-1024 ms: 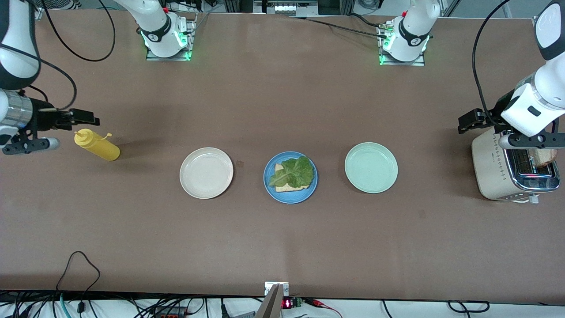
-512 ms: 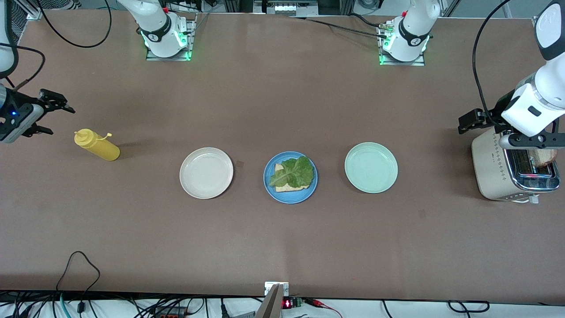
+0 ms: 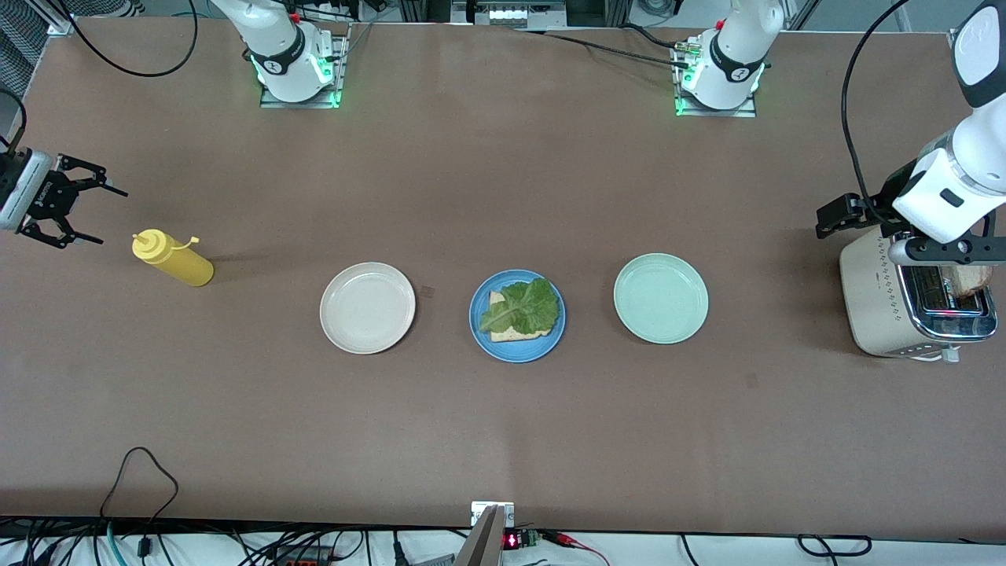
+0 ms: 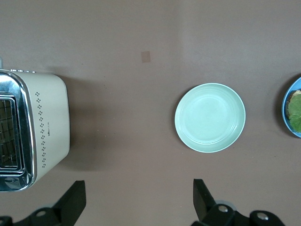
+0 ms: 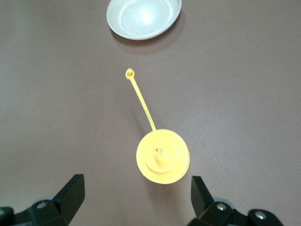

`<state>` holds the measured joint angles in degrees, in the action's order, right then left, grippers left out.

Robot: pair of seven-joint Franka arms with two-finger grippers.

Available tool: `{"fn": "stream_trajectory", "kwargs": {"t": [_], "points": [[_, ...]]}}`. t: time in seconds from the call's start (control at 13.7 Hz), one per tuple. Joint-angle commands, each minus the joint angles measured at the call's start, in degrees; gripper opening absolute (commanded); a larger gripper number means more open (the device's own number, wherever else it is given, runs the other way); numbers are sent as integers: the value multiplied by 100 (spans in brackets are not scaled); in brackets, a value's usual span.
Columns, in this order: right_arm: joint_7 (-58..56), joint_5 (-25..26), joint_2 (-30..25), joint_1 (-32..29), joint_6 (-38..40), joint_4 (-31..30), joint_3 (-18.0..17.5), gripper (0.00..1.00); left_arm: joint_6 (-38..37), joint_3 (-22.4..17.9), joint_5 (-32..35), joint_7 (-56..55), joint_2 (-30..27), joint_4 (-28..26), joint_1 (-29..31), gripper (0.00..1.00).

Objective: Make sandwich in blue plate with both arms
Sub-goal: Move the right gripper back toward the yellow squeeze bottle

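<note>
Your brown table [image 3: 503,181] carries three plates in a row; the blue plate [image 3: 481,334], the middle one, holds one bread slice [image 3: 503,334] under lettuce [image 3: 521,305]; the second slice [image 3: 968,279] stands in the toaster [image 3: 872,306] at the left arm's end. Your left gripper [image 3: 939,250] hangs spread and empty well above it and off to one side, much the nearer hand; your right gripper [image 3: 78,211], jaws wide, is moving and turning toward the mustard bottle [image 3: 171,259].

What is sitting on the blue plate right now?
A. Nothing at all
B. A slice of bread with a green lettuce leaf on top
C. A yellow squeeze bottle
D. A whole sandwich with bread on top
B. The blue plate holds one bread slice with the lettuce leaf lying on it, and no second slice covers the leaf yet.
</note>
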<state>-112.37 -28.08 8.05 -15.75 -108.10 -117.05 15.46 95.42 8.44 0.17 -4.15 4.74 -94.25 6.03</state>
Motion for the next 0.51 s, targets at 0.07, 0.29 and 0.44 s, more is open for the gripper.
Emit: {"fn": "stream_trajectory", "kwargs": {"t": [0.07, 0.29, 0.44], "points": [[-1635, -916, 590, -594, 323, 24, -158, 100, 11, 26, 71, 125, -43, -41, 48, 100], [-2296, -1173, 986, -937, 553, 67, -167, 100, 11, 26, 62, 142, -43, -41, 48, 100], [-2656, -1339, 1206, -1227, 571, 129, -367, 100, 11, 26, 71, 142, -43, -41, 48, 100]]}}
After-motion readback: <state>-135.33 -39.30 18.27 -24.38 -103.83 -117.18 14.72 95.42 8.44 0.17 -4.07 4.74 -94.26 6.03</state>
